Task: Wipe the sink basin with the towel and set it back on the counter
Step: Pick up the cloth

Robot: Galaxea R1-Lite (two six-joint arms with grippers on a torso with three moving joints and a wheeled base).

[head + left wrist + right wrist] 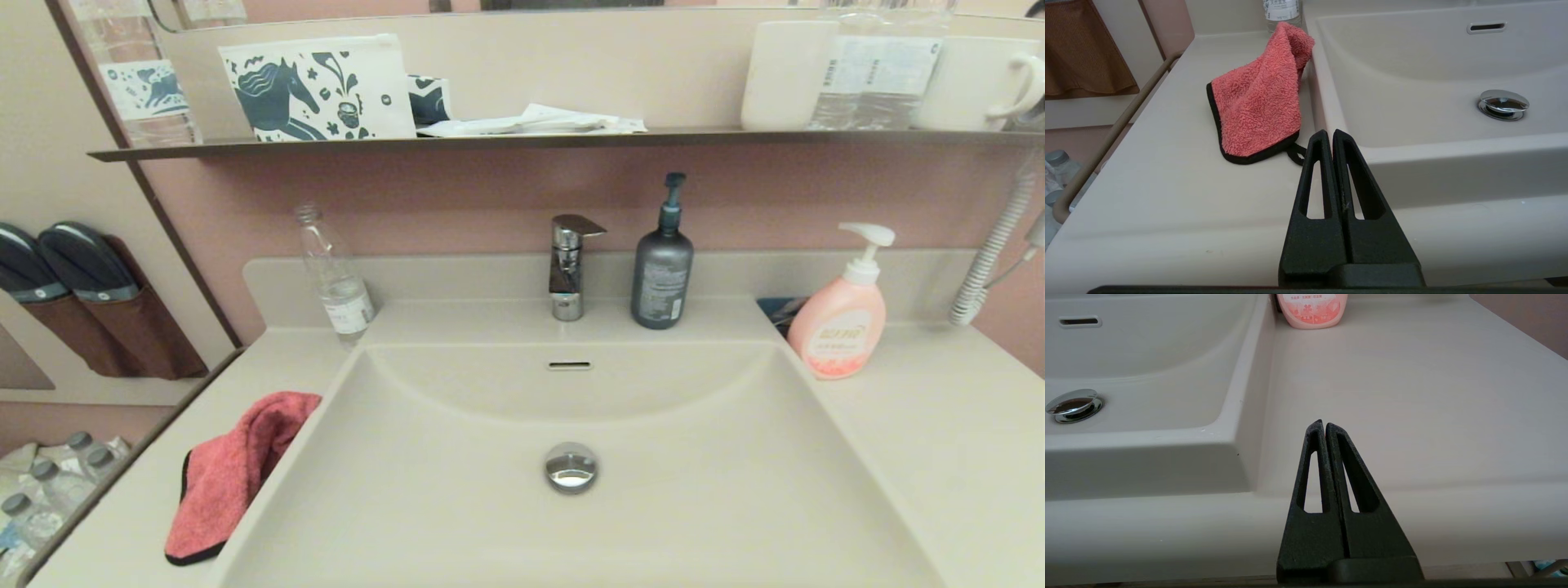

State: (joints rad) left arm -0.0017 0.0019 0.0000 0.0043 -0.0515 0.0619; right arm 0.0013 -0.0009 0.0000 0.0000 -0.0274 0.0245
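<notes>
The coral-red towel with black trim lies crumpled on the counter left of the sink basin, its far end leaning on the basin's rim. In the left wrist view the towel lies just beyond and beside my left gripper, which is shut on nothing and hangs near the counter's front edge. My right gripper is shut and empty over the counter right of the basin. Neither gripper shows in the head view. The chrome drain plug sits mid-basin.
A clear bottle, the tap, a dark pump bottle and a pink soap bottle stand along the back of the counter. A dark shelf with cups runs above. A rail borders the counter's left edge.
</notes>
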